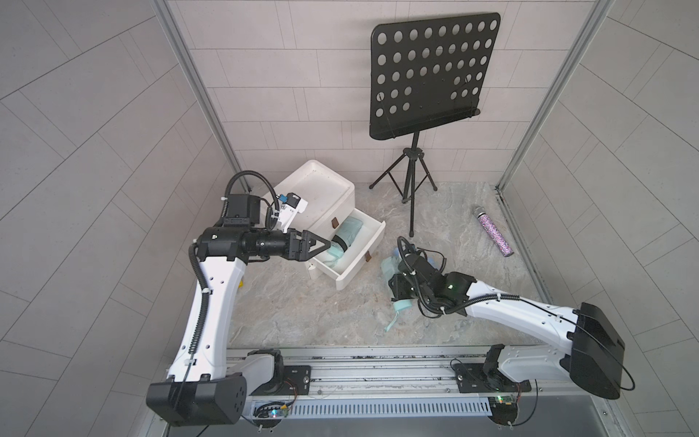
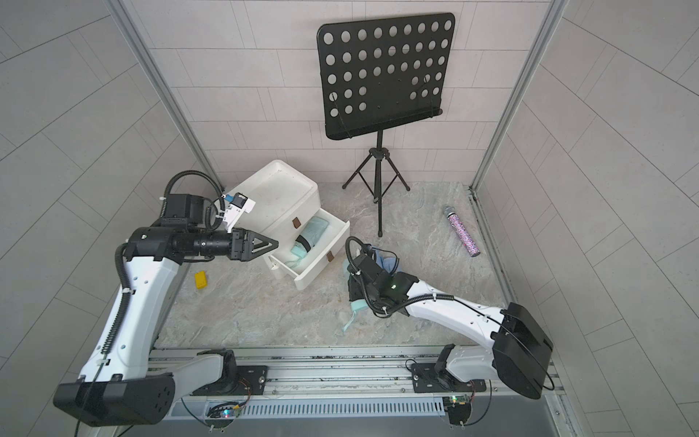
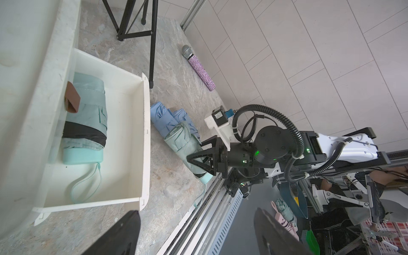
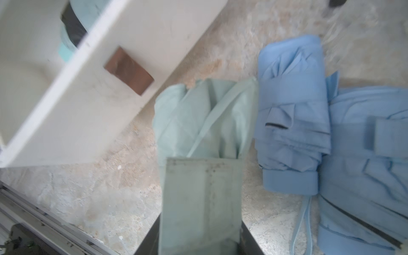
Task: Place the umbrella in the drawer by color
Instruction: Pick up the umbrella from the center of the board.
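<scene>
A white drawer unit (image 1: 314, 189) stands at the back left with its lower drawer (image 3: 143, 132) pulled out. A folded mint-green umbrella (image 3: 88, 114) lies inside that drawer, its strap loose on the drawer floor. A second mint-green umbrella (image 4: 198, 123) lies on the table just outside the drawer front, and my right gripper (image 4: 199, 240) is shut on it. Beside it lie two blue umbrellas (image 4: 291, 114). My left gripper (image 3: 196, 220) hovers open and empty at the drawer's near end, also seen in a top view as the left gripper (image 1: 333, 242).
A black music stand (image 1: 431, 75) rises at the back, one tripod leg close to the drawer. A glittery purple microphone (image 1: 493, 236) lies at the right. A small yellow block (image 2: 200, 280) sits under the left arm. The arms' metal rail (image 1: 378, 363) borders the table's front.
</scene>
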{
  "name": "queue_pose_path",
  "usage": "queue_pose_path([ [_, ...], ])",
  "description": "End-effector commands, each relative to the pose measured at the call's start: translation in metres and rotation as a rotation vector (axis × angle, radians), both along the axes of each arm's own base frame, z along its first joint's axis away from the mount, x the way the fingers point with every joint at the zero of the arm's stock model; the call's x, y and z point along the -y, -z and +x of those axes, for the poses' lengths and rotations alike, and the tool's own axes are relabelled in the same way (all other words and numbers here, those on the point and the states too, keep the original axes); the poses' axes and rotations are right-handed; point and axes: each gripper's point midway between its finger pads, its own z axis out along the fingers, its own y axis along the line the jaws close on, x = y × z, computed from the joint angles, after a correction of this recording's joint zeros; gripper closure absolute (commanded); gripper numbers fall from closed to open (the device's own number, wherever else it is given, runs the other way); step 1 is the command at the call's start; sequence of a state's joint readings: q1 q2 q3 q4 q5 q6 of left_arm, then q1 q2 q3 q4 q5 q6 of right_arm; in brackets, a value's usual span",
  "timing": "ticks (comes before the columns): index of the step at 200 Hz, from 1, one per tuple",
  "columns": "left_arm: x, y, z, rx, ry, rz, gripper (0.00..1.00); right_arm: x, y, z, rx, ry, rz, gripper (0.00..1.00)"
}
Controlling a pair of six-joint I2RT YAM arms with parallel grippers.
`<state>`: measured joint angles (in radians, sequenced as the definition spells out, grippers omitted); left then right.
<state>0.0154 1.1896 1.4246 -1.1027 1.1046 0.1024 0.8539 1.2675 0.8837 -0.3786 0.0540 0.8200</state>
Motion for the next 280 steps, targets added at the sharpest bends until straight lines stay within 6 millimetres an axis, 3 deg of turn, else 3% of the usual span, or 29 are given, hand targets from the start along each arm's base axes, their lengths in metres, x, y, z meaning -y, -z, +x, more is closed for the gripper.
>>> queue_pose_path([
  [1,0.011,-0.022,0.001,0.035,0.028,-0.037,0.12,-0.002,-0.064,0.019,0.12,0.007,0.074,0.82],
  [35,0.035,-0.028,0.008,0.045,0.062,-0.031,0.12,-0.019,-0.132,0.045,0.203,-0.015,0.188,0.82],
  [64,0.051,-0.022,0.016,0.047,0.075,-0.02,0.12,-0.042,-0.181,0.064,0.251,-0.038,0.354,0.82],
  [86,0.057,-0.016,0.028,0.021,0.076,-0.047,0.12,-0.056,-0.209,0.076,0.28,-0.031,0.495,0.82],
  [114,0.065,-0.023,0.041,-0.001,0.08,-0.107,0.12,-0.072,-0.233,0.084,0.297,-0.043,0.658,0.82],
  [155,0.067,-0.025,0.055,0.024,0.039,-0.114,0.12,-0.079,-0.254,0.09,0.319,-0.036,0.822,0.81],
  [198,0.077,-0.016,0.051,0.011,0.061,-0.107,0.12,-0.083,-0.268,0.093,0.31,-0.043,0.917,0.81],
  [280,0.087,-0.016,0.054,0.017,0.069,-0.117,0.13,-0.099,-0.262,0.098,0.271,-0.074,1.001,0.8],
])
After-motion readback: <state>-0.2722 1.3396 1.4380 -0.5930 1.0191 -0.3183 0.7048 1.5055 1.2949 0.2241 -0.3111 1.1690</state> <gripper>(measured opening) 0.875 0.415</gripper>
